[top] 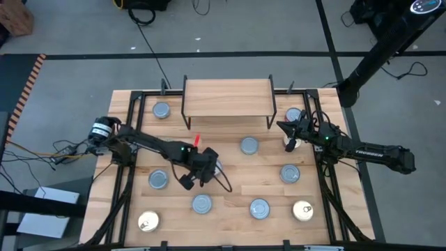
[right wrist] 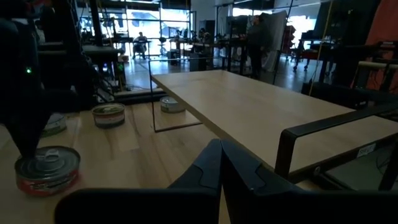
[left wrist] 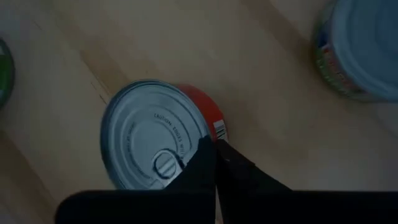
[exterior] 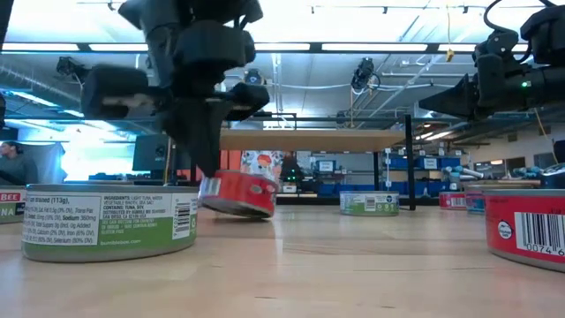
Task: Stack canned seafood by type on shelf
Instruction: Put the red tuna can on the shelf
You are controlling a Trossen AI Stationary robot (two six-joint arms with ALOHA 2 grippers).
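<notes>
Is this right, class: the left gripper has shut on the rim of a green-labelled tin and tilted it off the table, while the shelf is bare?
One thing is wrong: the tin in the left gripper is red-labelled, not green. The low view shows its red side, tilted off the table, and the left wrist view agrees. The shelf is bare, as the high view shows.

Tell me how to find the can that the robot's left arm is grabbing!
Start at the wooden shelf at the back of the table, then come forward toward the middle, where the left gripper reaches in. The red-sided can is pinched there by its rim. Unlike every other can, it is tipped, with one edge lifted off the table.
</notes>
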